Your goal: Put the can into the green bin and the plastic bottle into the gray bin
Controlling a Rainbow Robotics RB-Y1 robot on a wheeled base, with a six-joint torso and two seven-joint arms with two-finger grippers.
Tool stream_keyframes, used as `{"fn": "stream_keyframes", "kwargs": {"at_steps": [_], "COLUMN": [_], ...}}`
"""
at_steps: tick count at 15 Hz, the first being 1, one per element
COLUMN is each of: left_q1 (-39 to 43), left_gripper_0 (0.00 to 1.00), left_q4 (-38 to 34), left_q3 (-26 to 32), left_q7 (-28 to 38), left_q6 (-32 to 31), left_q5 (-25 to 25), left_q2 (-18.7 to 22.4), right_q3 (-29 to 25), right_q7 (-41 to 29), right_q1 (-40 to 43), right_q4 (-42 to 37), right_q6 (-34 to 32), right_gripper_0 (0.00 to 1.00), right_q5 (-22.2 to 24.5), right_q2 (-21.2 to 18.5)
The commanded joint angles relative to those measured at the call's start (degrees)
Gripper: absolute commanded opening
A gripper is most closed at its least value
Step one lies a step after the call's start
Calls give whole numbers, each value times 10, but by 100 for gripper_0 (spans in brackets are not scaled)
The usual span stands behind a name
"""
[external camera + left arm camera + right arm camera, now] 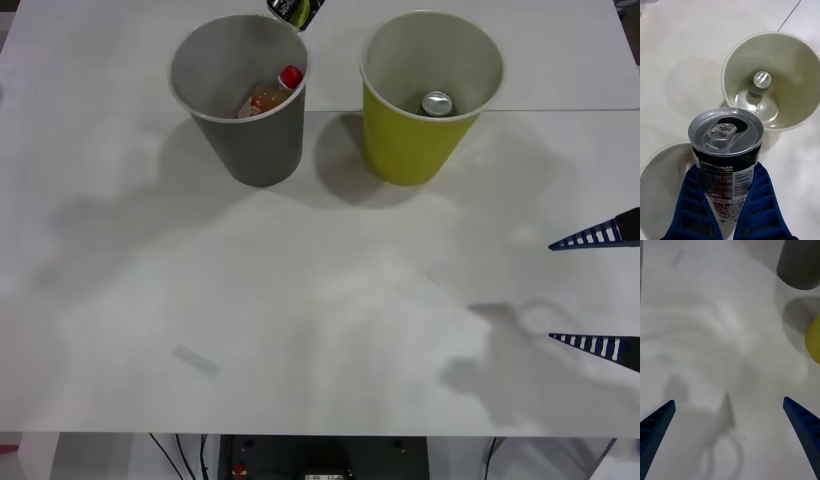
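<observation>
Two bins (255, 150) stand on white table (300, 330).

White table (300, 330), second silver-topped can (437, 103), cables (180, 455) below table edge.

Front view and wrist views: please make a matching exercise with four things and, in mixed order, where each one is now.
Things:
1. the can
2. the plastic bottle
3. the other can
4. the right claw

Places:
A. lying inside the gray bin
B. open over bare table, at the robot's right
C. standing inside the green bin
D. gripped upright in the left claw, above the two bins

Pairs: 1-D, 2-A, 3-C, 4-B
</observation>
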Motion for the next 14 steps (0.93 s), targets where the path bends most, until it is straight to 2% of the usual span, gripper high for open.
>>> {"fn": "stream_keyframes", "kwargs": {"at_steps": [1,3,5,8,11,14], "left_q1": [-28,-47,-65,-70,-70,-70], "left_gripper_0": [1,1,1,1,1,0], "left_q4": [70,115,142,145,131,125], "left_q3": [0,-4,-48,-71,-101,-104], "left_q7": [-9,-32,-39,-73,-70,-46], "left_q6": [47,90,135,150,168,191], "left_q5": [-22,-34,-43,-57,-59,-72], "left_q2": [-43,-69,-96,-129,-158,-182], "right_q3": [0,0,0,0,0,0], "right_q7": [0,0,0,0,0,0], "right_q1": [0,0,0,0,0,0], "right_q4": [0,0,0,0,0,0], "right_q6": [0,0,0,0,0,0], "right_gripper_0": [100,100,100,100,100,100], "right_q5": [0,0,0,0,0,0], "right_q2": [0,0,0,0,0,0]}}
